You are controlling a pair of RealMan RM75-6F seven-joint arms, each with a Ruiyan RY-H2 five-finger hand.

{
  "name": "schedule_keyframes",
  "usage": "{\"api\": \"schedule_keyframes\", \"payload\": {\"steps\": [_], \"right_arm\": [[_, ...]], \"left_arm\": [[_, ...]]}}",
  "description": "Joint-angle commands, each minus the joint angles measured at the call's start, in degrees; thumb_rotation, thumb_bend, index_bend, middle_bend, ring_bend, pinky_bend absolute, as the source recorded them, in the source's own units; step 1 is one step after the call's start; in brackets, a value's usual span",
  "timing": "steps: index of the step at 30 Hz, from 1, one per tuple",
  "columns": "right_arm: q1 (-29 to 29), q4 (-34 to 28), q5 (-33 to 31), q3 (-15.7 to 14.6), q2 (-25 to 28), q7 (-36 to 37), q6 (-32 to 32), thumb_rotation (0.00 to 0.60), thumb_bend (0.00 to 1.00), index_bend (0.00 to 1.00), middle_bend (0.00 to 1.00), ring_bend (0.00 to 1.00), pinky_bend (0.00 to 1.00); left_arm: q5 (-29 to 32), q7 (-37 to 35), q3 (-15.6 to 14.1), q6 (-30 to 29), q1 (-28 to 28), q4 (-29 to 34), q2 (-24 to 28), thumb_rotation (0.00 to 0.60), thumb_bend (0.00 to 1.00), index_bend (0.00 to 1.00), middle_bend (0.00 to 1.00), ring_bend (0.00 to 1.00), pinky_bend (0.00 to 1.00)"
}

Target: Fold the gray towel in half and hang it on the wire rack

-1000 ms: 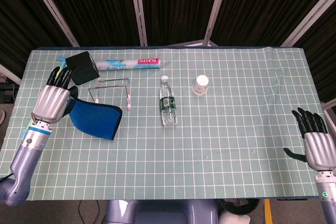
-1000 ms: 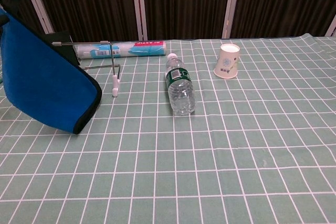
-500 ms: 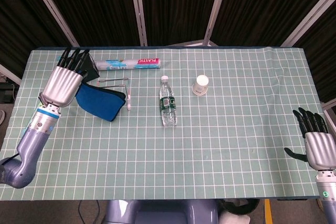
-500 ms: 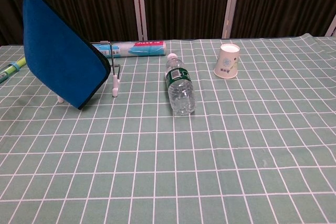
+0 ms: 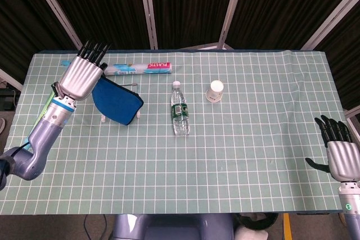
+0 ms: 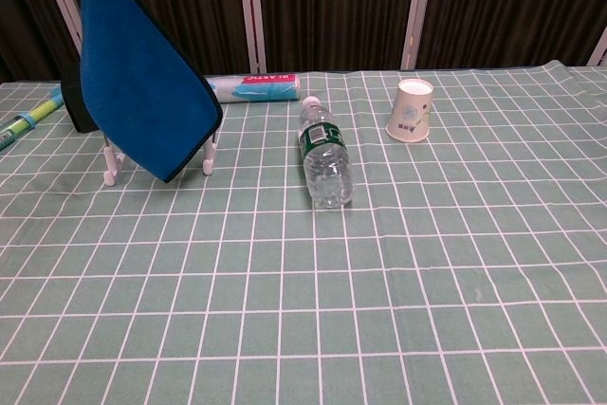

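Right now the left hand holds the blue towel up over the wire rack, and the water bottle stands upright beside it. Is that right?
Not quite. The left hand does hold the towel up over the wire rack, but the water bottle lies on its side on the table, as the chest view shows.

Table (image 5: 253, 155) under green cloth with white grid; dark ribbed curtain (image 6: 332, 7) behind, crossed by pale metal frame bars (image 6: 249, 11); even overhead light, weak shadows; floor hardly visible
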State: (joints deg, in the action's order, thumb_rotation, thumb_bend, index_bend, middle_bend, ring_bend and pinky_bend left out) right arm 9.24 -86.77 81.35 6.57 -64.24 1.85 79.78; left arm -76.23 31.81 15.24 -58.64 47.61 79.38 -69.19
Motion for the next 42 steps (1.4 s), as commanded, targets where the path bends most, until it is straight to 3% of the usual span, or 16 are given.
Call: {"api": "schedule_keyframes", "payload": {"steps": [1, 16, 27, 42], "right_arm": [[0.07, 0.10, -0.09, -0.02, -0.12, -0.18, -0.16, 0.600, 0.00, 0.00, 0.00, 0.00, 0.00], [0.27, 0.64, -1.01, 0.07, -0.89, -1.66, -0.83, 0.600, 0.00, 0.00, 0.00, 0.00, 0.00], [0.49, 1.35, -1.91, 0.21, -1.33, -2.12, -1.64, 0.600, 0.00, 0.00, 0.00, 0.00, 0.00], [0.35, 1.73, -2.41, 0.28, -1.48, -2.20, -1.75, 0.600, 0.00, 0.00, 0.00, 0.00, 0.00]], "left_arm": [[0.65, 0.55, -0.31, 1.36, 1.20, -2.06, -1.24, 0.600, 0.68, 0.85, 0.00, 0.00, 0.00], [2.32, -2.35, -1.15, 3.66, 4.28, -12.04, -8.21, 0.600, 0.68, 0.85, 0.00, 0.00, 0.00], [2.17, -2.15, -1.55, 4.87, 6.62, -14.57, -10.84, 0.600, 0.68, 0.85, 0.00, 0.00, 0.00], [7.38, -1.59, -2.37, 9.83, 8.59, -21.39, -17.79, 0.600, 0.68, 0.85, 0.00, 0.00, 0.00]]}}
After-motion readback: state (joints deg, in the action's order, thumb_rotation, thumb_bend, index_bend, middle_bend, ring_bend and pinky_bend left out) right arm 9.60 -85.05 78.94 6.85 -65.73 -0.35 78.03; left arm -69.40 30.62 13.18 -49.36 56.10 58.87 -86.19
